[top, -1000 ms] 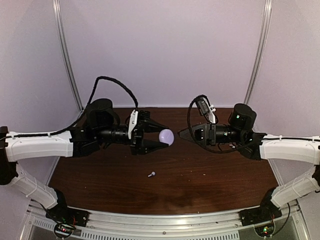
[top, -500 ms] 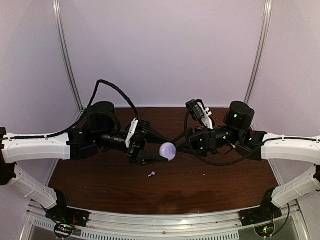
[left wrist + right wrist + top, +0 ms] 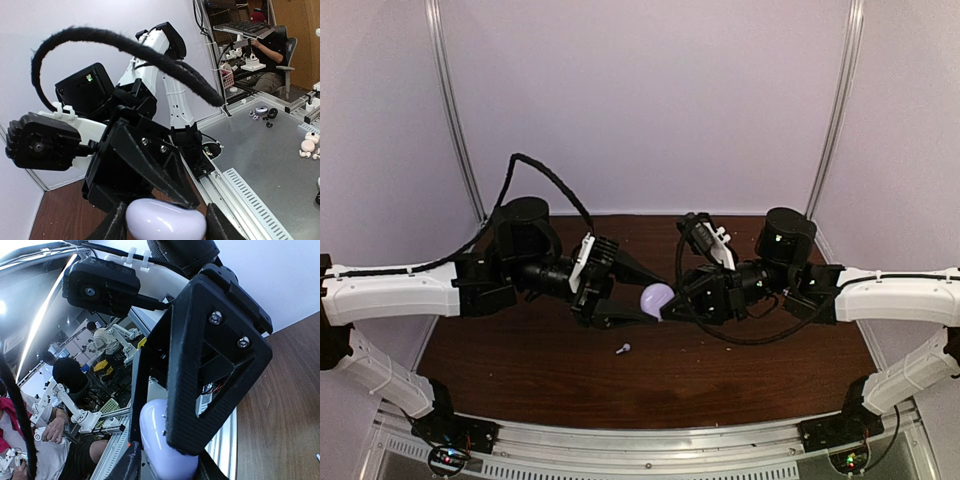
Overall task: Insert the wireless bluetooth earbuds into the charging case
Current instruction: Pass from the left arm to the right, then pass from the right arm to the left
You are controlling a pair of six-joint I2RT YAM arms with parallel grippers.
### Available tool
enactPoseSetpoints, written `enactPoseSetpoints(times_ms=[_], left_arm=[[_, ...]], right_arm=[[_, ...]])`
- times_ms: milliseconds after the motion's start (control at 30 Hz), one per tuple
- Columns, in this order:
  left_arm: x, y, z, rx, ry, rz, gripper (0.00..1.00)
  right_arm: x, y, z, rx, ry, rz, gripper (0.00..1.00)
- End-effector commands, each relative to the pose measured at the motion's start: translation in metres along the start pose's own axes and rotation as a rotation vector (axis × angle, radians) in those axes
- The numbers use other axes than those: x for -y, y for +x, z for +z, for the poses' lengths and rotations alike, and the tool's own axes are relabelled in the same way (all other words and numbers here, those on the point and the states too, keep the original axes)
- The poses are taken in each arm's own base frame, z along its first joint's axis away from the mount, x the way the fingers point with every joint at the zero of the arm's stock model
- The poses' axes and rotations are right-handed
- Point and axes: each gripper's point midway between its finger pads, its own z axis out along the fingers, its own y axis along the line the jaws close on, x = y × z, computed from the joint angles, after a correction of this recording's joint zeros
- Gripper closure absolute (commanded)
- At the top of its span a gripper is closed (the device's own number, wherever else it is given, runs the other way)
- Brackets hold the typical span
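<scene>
Top: saw charging case (image 3: 656, 296) clamped in left gripper (image 3: 648, 300) above counter (image 3: 750, 370). Found right gripper (image 3: 672, 306) right at the charging case, couldn't tell how far open. Spotted white earbud (image 3: 623, 349) loose on counter nearby. Left wrist: saw charging case (image 3: 165, 226) squeezed between own fingers. Right wrist: saw charging case (image 3: 157, 440) between own fingers, couldn't tell contact.

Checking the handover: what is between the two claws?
The pale charging case, held in the left claw; the top view shows it.
</scene>
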Motion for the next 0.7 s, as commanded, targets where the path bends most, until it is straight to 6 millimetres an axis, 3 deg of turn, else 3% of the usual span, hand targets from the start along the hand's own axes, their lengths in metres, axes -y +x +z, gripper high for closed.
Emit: enactPoseSetpoints(times_ms=[0, 133, 267, 500, 667], left_arm=[[-0.001, -0.005, 0.004, 0.005, 0.013, 0.022, 0.71], [-0.004, -0.004, 0.004, -0.008, 0.001, 0.019, 0.67], [-0.019, -0.004, -0.003, -0.03, -0.11, 0.028, 0.41], [-0.043, -0.014, -0.035, -0.02, -0.374, 0.083, 0.22], [-0.048, -0.014, -0.039, -0.061, -0.501, 0.137, 0.19]], right_arm=[[-0.017, -0.011, 0.003, 0.002, -0.052, -0.057, 0.7], [-0.019, -0.014, 0.003, 0.011, -0.049, -0.062, 0.75], [-0.021, -0.021, 0.0, 0.042, -0.024, -0.079, 0.81], [-0.015, -0.032, -0.007, 0.113, 0.067, -0.095, 0.87], [-0.006, -0.048, -0.016, 0.216, 0.146, -0.078, 0.87]])
